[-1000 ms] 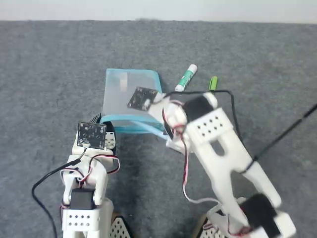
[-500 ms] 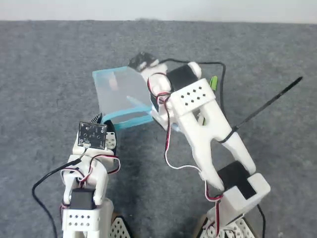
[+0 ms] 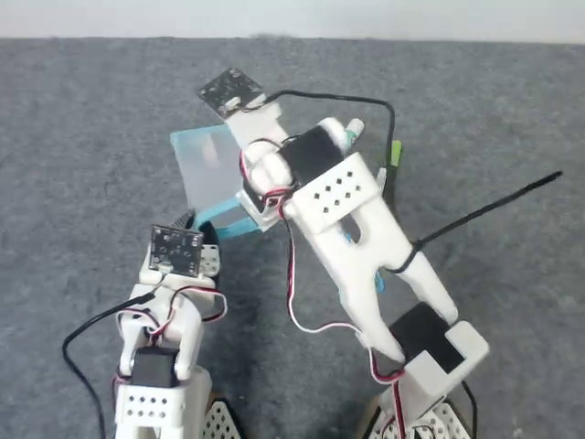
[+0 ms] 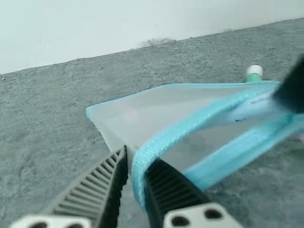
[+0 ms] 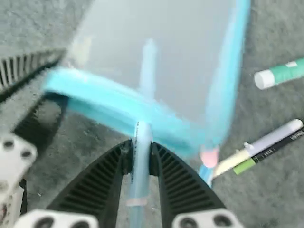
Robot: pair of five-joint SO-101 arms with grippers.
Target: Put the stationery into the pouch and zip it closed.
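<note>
Now the right arm (image 3: 352,215) has swung forward and tipped up over the pouch (image 3: 208,169), and the pouch has turned a little. The right gripper (image 5: 140,148) is squeezed on a light blue pen (image 5: 139,190), and the pen's front end pokes into the open pouch. The left gripper (image 4: 135,183) stays pinched on the zipper edge (image 4: 142,166). So one pen is going in. The glue stick (image 5: 280,73) and markers (image 5: 266,145) wait beside the pouch.

This looks like a robotics lab bench. Two white printed-plastic robot arms (image 3: 361,229) with exposed black servo motors (image 3: 154,369) and loose red and white wiring (image 3: 294,306) stand on a grey felt-like mat (image 3: 91,137), in front of a plain pale wall (image 3: 292,16).
</note>
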